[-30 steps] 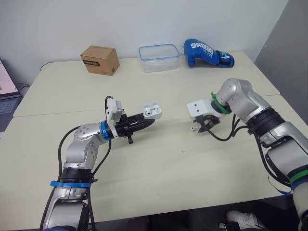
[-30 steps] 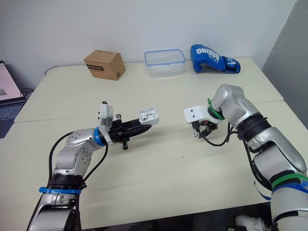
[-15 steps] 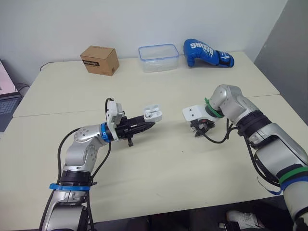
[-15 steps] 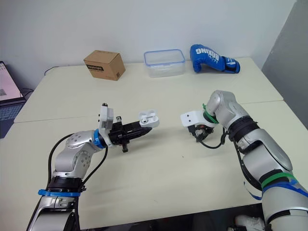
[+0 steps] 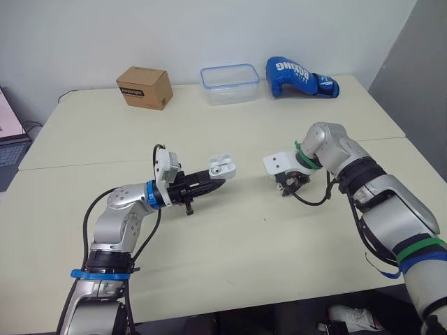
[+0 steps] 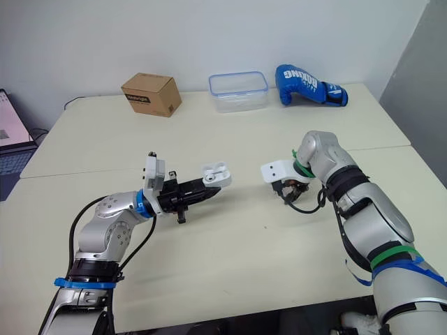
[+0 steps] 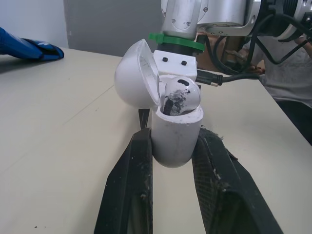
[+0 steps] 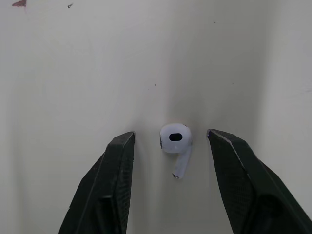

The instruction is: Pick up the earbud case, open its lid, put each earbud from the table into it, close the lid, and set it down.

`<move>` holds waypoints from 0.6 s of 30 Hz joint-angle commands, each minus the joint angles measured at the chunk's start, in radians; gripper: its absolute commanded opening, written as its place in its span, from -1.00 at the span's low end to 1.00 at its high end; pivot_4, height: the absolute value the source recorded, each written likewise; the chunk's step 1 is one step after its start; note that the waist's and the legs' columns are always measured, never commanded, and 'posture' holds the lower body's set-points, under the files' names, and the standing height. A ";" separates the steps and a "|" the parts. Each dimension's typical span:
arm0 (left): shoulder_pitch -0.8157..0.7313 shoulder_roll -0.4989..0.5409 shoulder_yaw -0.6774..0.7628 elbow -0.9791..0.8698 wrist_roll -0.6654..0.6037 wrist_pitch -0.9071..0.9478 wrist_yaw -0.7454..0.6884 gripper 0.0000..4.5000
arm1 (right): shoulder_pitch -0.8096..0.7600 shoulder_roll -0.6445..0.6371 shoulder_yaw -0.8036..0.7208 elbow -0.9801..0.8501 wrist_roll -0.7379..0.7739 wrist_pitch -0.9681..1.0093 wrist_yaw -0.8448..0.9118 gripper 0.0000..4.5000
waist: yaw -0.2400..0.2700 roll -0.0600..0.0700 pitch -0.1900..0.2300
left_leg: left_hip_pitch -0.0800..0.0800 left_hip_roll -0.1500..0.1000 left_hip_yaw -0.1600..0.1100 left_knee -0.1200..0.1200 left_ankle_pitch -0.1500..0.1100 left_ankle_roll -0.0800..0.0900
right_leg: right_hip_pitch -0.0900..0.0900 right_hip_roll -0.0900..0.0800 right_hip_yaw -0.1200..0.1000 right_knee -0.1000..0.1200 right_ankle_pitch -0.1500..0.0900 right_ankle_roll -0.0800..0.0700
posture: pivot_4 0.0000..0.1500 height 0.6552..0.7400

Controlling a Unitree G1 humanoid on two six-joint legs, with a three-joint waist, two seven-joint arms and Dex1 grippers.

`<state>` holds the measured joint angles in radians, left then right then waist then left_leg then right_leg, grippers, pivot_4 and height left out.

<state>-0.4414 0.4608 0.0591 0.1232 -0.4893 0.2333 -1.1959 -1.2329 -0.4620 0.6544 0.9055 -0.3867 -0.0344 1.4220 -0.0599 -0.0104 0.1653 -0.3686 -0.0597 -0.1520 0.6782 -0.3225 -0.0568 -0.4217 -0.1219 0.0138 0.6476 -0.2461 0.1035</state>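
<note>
The right gripper (image 5: 289,184) has its jaws spread wide and holds nothing. The loose earbud (image 8: 175,146) lies flat on the table (image 5: 230,258) in the gap between the two fingers (image 8: 105,190), touching neither and a little nearer one than the other. Its rounded head sits about level with the fingertips and its stem points back toward the palm. The long axis therefore runs along the fingers, across the line of closing. That is the relation the pick turns on: closing from here should pinch the head across its narrow width, provided the tips are low enough to the table, which I cannot judge for certain.

Close by, a short gap to the left of these jaws, the left gripper (image 5: 213,181) is clamped on the lower body of the earbud case (image 7: 176,139) and holds it upright off the table. The lid (image 7: 136,80) is tipped back and open, and one seated earbud (image 7: 181,95) is already inside. The right arm is plainly the nearer one for the loose earbud, and the case mouth faces up to receive it.
</note>
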 commanded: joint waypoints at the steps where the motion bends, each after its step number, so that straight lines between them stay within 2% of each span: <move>1: -0.006 0.008 0.011 -0.041 -0.021 -0.006 0.002 -0.67 | -0.025 -0.004 -0.021 -0.005 -0.022 -0.013 -0.009 -0.36 | 0.000 0.000 0.000 | 0.000 0.000 0.000 0.000 0.000 0.000 | 0.000 0.000 0.000 0.000 0.000 0.000 | 1.00 0.78; 2: -0.007 0.008 0.011 -0.041 -0.021 -0.006 0.003 -0.67 | -0.024 -0.003 -0.022 -0.005 -0.026 -0.012 -0.009 -0.50 | 0.000 0.000 0.000 | 0.000 0.000 0.000 0.000 0.000 0.000 | 0.000 0.000 0.000 0.000 0.000 0.000 | 1.00 0.78; 16: -0.014 0.004 0.010 -0.031 -0.019 -0.010 0.007 -0.67 | -0.021 0.004 -0.031 -0.015 -0.038 -0.012 -0.001 -0.50 | 0.000 0.000 0.000 | 0.000 0.000 0.000 0.000 0.000 0.000 | 0.000 0.000 0.000 0.000 0.000 0.000 | 1.00 0.78; 18: -0.013 0.003 0.010 -0.033 -0.019 -0.011 0.009 -0.67 | -0.019 0.002 -0.031 -0.018 -0.037 -0.016 -0.001 -0.71 | 0.000 0.000 0.000 | 0.000 0.000 0.000 0.000 0.000 0.000 | 0.000 0.000 0.000 0.000 0.000 0.000 | 1.00 0.78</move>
<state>-0.4418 0.4606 0.0591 0.1228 -0.4895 0.2332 -1.1892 -1.2329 -0.4583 0.6456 0.9066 -0.4147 -0.0381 1.4184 -0.0602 -0.0103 0.1653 -0.3686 -0.0597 -0.1518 0.6782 -0.3224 -0.0568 -0.4217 -0.1219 0.0139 0.6475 -0.2461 0.1035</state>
